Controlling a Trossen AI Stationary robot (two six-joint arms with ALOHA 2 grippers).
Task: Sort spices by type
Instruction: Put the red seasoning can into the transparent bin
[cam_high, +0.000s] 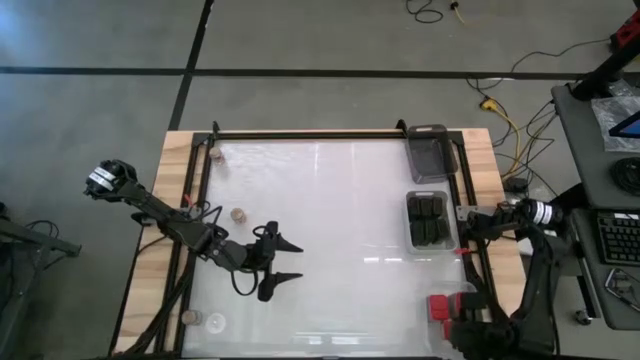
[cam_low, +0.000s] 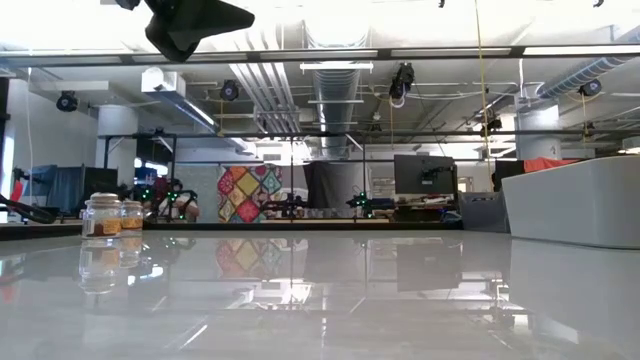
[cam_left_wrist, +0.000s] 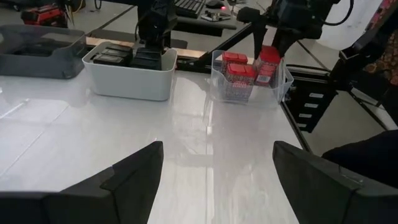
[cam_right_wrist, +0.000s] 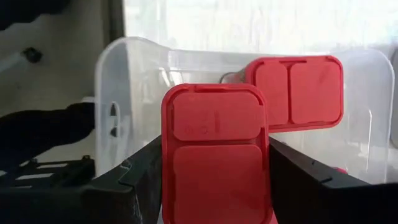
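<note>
The spices are red blocks, dark blocks and small round jars. Two red blocks (cam_left_wrist: 238, 70) stand in a clear tray (cam_left_wrist: 281, 84) at the table's near right. My right gripper (cam_left_wrist: 272, 38) is above that tray, shut on another red block (cam_right_wrist: 214, 155). Dark blocks (cam_high: 428, 218) fill a white bin (cam_left_wrist: 127, 81) at the right edge. Jars stand on the table at the far left (cam_high: 215, 155), mid left (cam_high: 238, 215) and near left (cam_high: 190, 318). My left gripper (cam_high: 283, 260) hovers open over the table's middle left, with nothing between its fingers. My right gripper pinches the red block by its two long sides (cam_right_wrist: 166, 174) between its two fingers (cam_right_wrist: 134, 180). The fingers come steeply from above. The block stands upright with its lid up, at the clear tray's rim beside another red block (cam_right_wrist: 298, 87); its lower end is hidden.
An empty grey bin (cam_high: 428, 150) stands at the far right corner. A black frame rail (cam_high: 330, 135) runs along the table's far edge and sides. The wide glossy middle of the table (cam_high: 340, 220) lies bare between my left gripper and the bins.
</note>
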